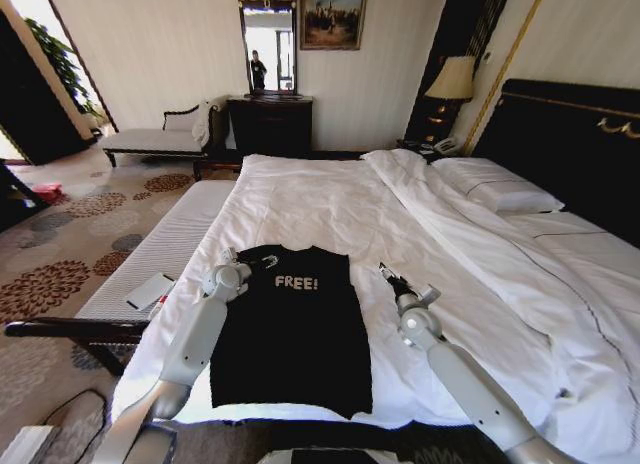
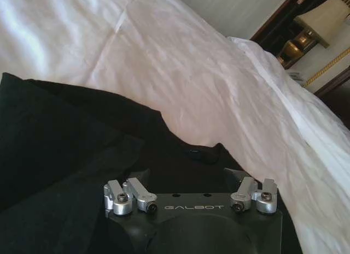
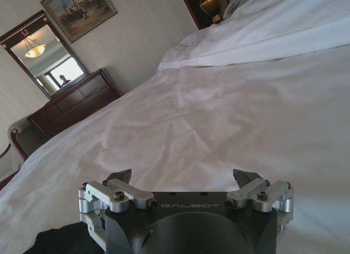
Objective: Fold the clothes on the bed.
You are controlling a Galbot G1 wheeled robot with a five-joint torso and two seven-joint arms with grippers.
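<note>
The black T-shirt lay flat on the white duvet at the near edge of the bed, collar away from the robot, hem toward it; long axis ran near-to-far, "FREE!" print face up. It looked already narrowed into a rough rectangle, sleeves not showing, so judged partway through folding.

Left gripper sat at the shirt's far left corner, by the shoulder/collar. In the left wrist view the left gripper's jaw linkages stood wide apart, black cloth directly under and ahead of it; fingertips themselves were hidden in dark fabric, so can't tell if it was gripping cloth or just resting on it.

Right gripper hovered just off the shirt's far right corner, over bare duvet, not touching cloth. Right wrist view: right gripper had fingers spread wide, nothing btwn them, only white bedding ahead; a sliver of the shirt sat behind and to its inner side.

So shirt lay inward from right gripper, directly beneath left. Left was the nearer arm. Judged: right needs to shift inward to reach the corner.
</note>
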